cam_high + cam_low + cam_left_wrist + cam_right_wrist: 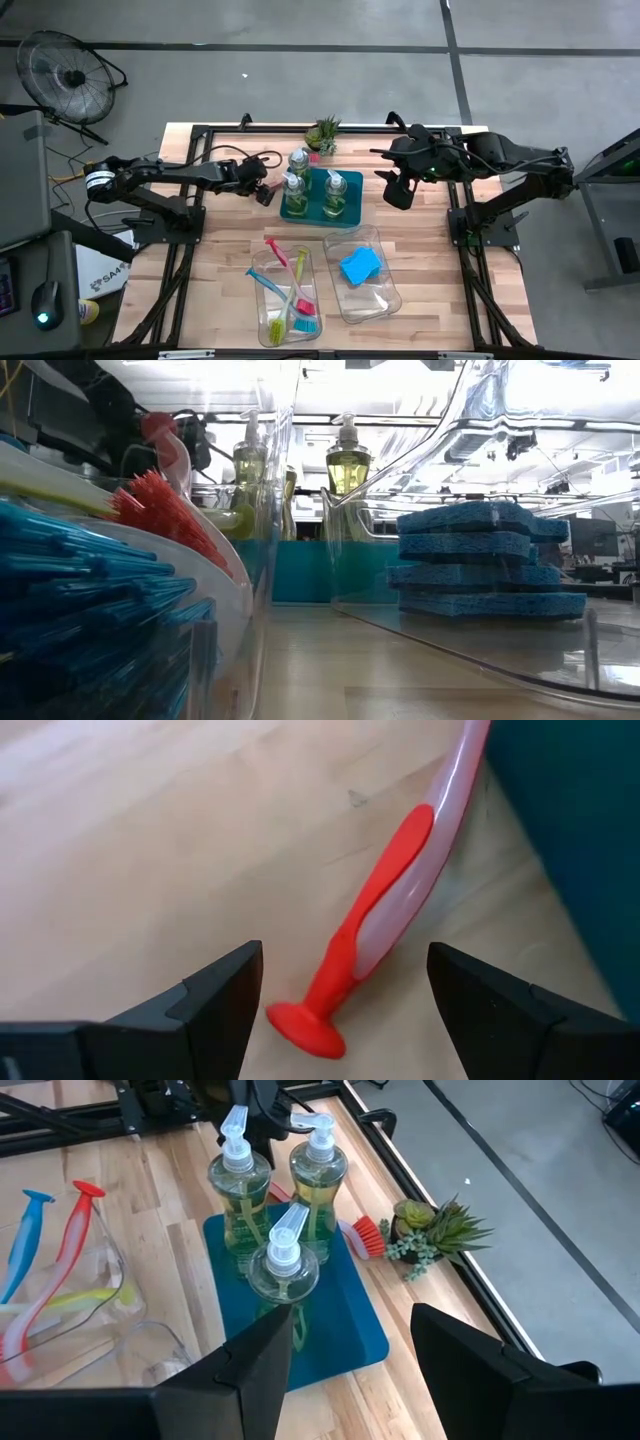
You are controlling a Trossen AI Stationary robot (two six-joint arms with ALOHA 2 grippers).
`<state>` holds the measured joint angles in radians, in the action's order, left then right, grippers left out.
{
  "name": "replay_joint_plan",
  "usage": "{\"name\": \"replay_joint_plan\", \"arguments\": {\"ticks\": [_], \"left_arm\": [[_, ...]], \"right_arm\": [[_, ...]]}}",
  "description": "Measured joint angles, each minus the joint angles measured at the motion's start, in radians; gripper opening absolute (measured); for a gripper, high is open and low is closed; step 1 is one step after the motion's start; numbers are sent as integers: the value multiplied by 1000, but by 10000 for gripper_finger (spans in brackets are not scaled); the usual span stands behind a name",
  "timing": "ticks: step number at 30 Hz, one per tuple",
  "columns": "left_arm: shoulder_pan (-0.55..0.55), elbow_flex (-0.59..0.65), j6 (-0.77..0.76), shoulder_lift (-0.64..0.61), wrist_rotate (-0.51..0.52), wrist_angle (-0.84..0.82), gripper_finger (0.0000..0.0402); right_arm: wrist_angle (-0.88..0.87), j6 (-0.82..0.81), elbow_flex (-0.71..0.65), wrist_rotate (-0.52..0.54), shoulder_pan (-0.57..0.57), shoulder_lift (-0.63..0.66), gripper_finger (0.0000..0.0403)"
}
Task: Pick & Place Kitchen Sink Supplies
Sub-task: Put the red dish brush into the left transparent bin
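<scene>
Red brush [372, 925] between spread left fingers [215, 995].
Left gripper [264, 190] low beside tray [312, 211], straddling handle on table; right gripper [397, 190] raised, jaws apart, empty, near bottles [334, 193].

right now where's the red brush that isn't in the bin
The red brush lies flat on the table beside the teal tray, on its left edge in the high view. The left gripper is open over its handle end.
</scene>
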<state>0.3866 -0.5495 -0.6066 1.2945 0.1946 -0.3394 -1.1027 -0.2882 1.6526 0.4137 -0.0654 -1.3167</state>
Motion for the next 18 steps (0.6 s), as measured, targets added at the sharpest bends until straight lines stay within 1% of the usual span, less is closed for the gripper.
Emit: {"name": "replay_joint_plan", "arguments": {"ticks": [5,10,15,18], "left_arm": [[0,0,115,3,25,-1,278],[0,-1,204,66,8,8,278],[0,-7,236,130,0,16,274],[-1,-6,251,135,-1,15,255]], "right_arm": [[0,0,0,3,0,0,200],[0,-1,0,2,0,0,200],[1,-3,0,2,0,0,200],[0,-16,0,0,0,0,200]]}}
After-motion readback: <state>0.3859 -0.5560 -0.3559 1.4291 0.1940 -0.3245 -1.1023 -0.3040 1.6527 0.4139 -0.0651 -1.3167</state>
